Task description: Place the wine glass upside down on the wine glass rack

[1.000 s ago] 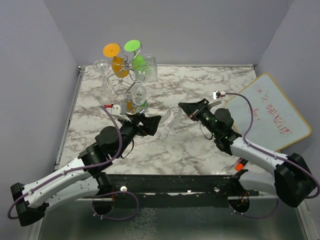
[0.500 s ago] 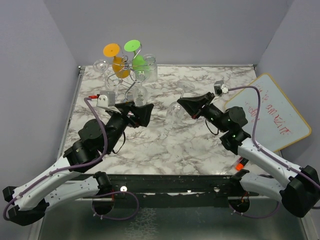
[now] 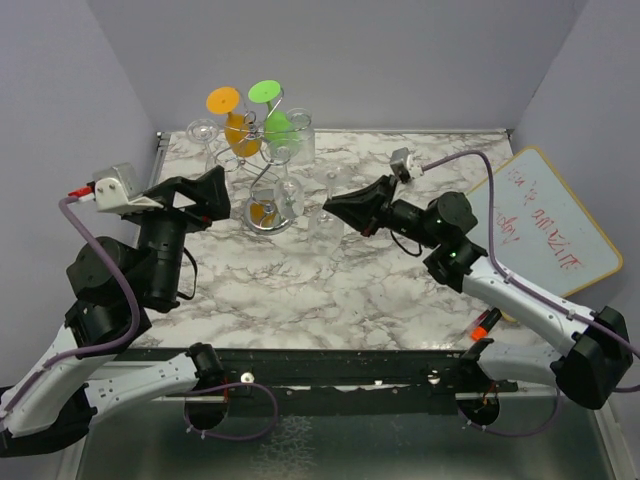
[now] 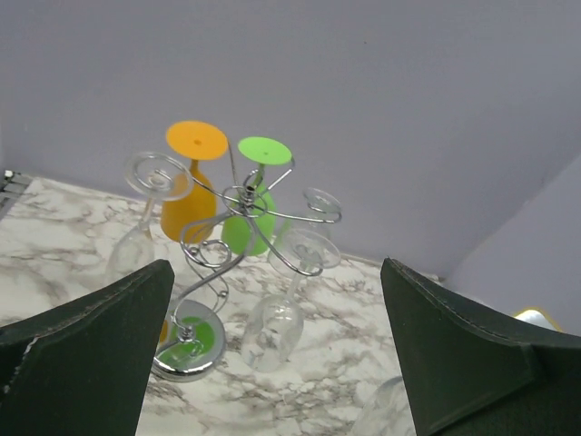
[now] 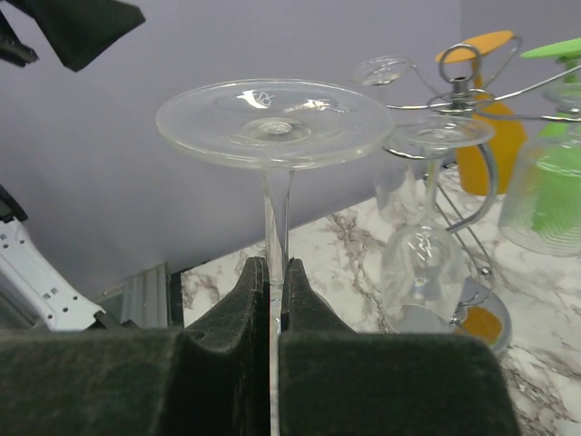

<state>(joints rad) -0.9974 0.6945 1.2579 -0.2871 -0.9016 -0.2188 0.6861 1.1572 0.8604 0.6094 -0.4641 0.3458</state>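
Note:
My right gripper (image 5: 274, 268) is shut on the stem of a clear wine glass (image 5: 272, 123), held upside down with its round foot on top. In the top view the right gripper (image 3: 335, 207) holds the wine glass (image 3: 322, 225) just right of the wine glass rack (image 3: 262, 150), a silver wire stand on a round shiny base (image 3: 268, 214). An orange glass (image 3: 238, 128), a green glass (image 3: 276, 118) and clear glasses hang on the rack. My left gripper (image 3: 222, 192) is raised left of the rack and open, with nothing in it. In the left wrist view the left gripper (image 4: 277, 282) frames the rack (image 4: 238, 195).
A whiteboard (image 3: 545, 225) with red writing leans at the table's right edge. A hanging clear glass (image 5: 422, 263) is the rack's nearest to the held glass. The back wall stands close behind the rack. The marble table (image 3: 330, 290) reaches to the arms' bases.
The right gripper has lifted the wine glass higher and carried it left toward the rack. The left arm has risen and swung left, away from the glass.

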